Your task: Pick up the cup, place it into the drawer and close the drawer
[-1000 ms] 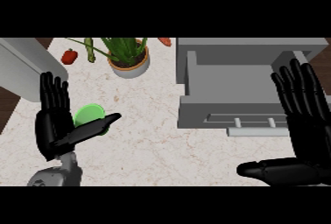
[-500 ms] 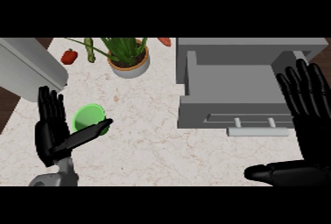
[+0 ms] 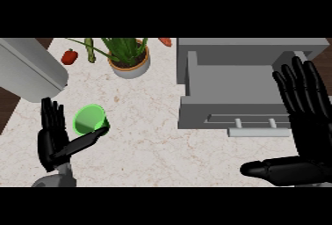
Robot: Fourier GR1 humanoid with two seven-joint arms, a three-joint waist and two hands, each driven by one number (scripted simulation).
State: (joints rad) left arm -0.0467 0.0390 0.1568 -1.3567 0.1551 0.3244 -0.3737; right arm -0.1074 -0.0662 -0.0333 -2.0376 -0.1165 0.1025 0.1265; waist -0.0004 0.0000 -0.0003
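1. The green cup (image 3: 89,118) stood upright on the marble counter (image 3: 152,136), its open mouth facing up.
2. The left hand (image 3: 53,140) was just left of the cup, with its fingers straight and apart. Its thumb stretched under the cup's near edge, and nothing was curled round the cup.
3. Behind the cup stood a potted plant (image 3: 130,59), with a red pepper (image 3: 69,56) to its left.
4. A large grey object (image 3: 26,70) lay behind the cup and to the left.
5. Well to the right of the cup, the grey drawer (image 3: 233,83) was pulled open.
6. Farthest right of the cup, the right hand (image 3: 310,118) hung over the drawer's right side, fingers straight and spread, holding nothing.
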